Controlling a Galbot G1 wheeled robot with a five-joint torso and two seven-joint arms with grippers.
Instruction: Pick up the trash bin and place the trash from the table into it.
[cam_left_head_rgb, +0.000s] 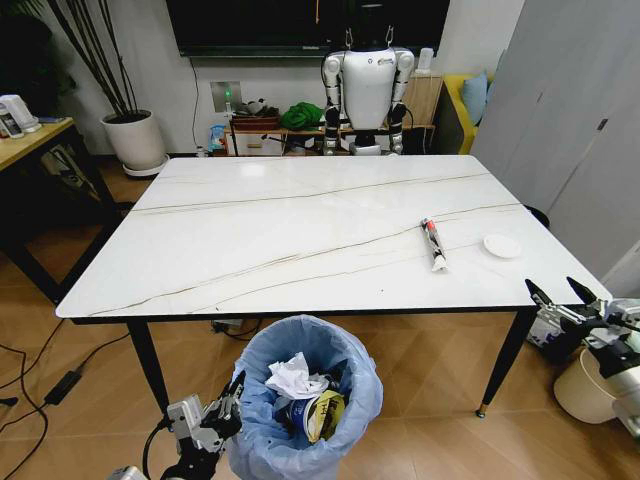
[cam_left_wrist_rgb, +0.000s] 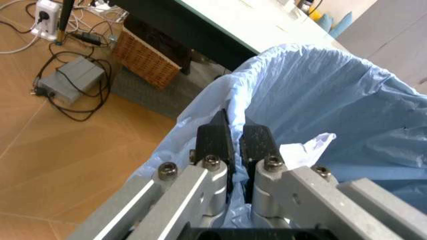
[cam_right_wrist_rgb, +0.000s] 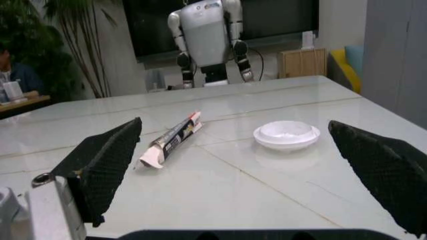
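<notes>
Below the near table edge, bin: the bin (cam_left_head_rgb: 305, 400) is off to the left of centre, its mouth open upward and clear of the tabletop, which looks like a handy spot for dropping litter in.
Left gripper: the left gripper (cam_left_wrist_rgb: 235, 137) has its jaws together, clamped on the blue bag at the bin's rim (cam_left_wrist_rgb: 230, 107); that pinch appears to be how the bin is carried and kept steady.
Bin contents: a crumpled white tissue (cam_left_head_rgb: 293, 378), what looks like a blue cup (cam_left_head_rgb: 292, 412) and a yellowish wrapper (cam_left_head_rgb: 324, 412) lie inside the liner, low down, so most of the litter seems already in.
Right gripper: the right gripper (cam_left_head_rgb: 563, 297) waits just off the table's near right corner, jaws wide apart and aimed across the top, a stance that suits a reach for the remaining pieces.
Table: the table (cam_left_head_rgb: 280, 230) carries two bits, both toward the right side.
Tube: the tube (cam_right_wrist_rgb: 173, 139) lies flat, nearer the middle than the disc.
Disc: the white disc (cam_right_wrist_rgb: 286, 135) rests just beside the right edge, near the tube but apart from it.
Progress: by my reading, two items are left.
</notes>
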